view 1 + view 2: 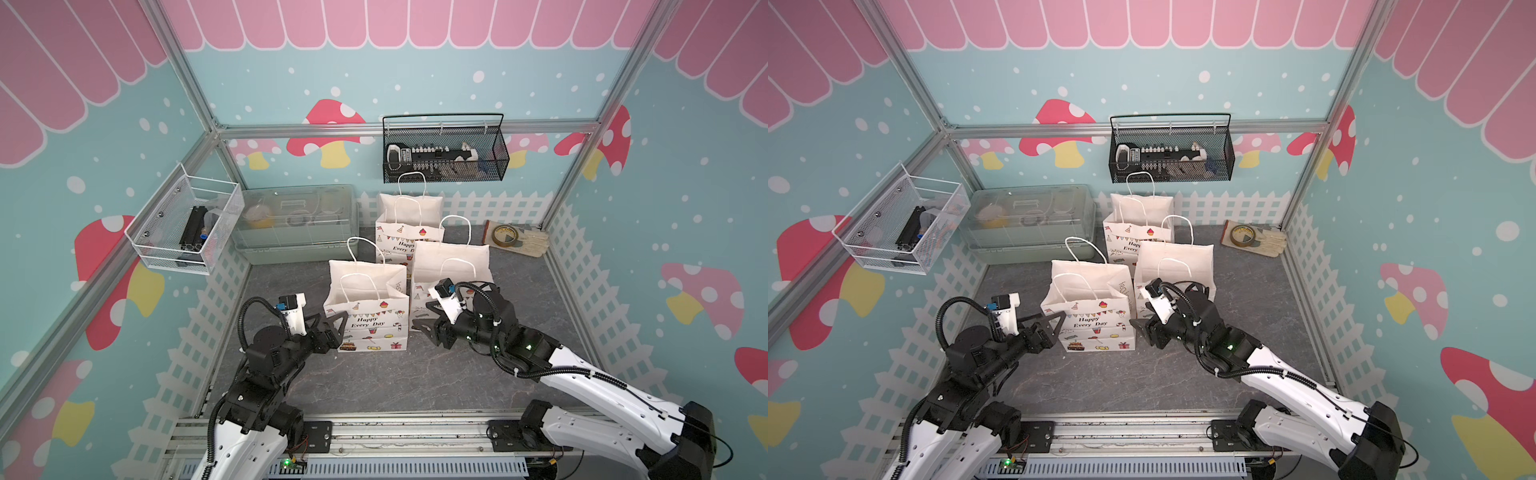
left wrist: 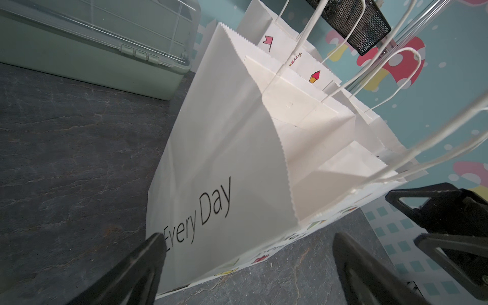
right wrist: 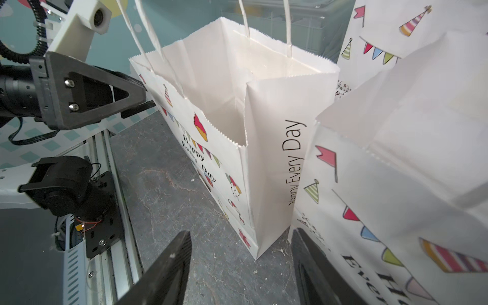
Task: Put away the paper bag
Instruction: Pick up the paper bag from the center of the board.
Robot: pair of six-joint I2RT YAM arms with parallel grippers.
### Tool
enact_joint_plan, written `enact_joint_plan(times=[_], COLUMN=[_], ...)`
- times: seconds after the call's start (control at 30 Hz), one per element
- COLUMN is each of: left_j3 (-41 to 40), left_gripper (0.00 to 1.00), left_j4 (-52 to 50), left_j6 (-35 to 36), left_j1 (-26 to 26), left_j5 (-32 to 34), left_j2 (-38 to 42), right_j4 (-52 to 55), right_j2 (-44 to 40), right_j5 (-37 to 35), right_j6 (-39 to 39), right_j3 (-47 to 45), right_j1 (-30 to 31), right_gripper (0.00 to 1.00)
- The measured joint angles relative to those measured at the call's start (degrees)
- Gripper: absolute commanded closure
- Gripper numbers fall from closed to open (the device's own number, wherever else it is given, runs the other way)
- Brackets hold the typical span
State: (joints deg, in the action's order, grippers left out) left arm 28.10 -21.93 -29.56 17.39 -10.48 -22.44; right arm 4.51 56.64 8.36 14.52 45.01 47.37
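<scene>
Flanking the front paper bag, left gripper and right gripper, both spread and empty, should pinch opposite side folds evenly.

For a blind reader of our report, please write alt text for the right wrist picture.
A white paper bag with party prints stands open and upright on a dark grey stone-look table, beyond the open right pincer. A second such bag stands close beside it; the open left pincer points at the first bag's top corner.
</scene>
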Motion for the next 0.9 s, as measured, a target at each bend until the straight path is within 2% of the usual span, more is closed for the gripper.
enact_joint_plan(times=[0.17,0.6,0.9], left_j3=[-0.83,-1.57,-2.12], left_gripper=[0.01,0.01,0.01], left_j4=[0.98,3.06,4.31], left_j6=[0.00,-0.02,-0.04], left_j1=[0.00,1.14,2.43], left_j5=[-0.04,-1.14,-2.14], left_j2=[-0.02,-1.46,-4.24], right_j4=[-3.56,-7.10,-9.42], right_j2=[1.79,10.62,16.61], right_j5=[-1.46,0.09,0.68], right_j6=[-1.05,-2.25,-2.75], right_j3=[0.00,2.62,6.71], right_j1=[0.00,1.99,2.25], right_gripper=[0.39,0.41,0.48])
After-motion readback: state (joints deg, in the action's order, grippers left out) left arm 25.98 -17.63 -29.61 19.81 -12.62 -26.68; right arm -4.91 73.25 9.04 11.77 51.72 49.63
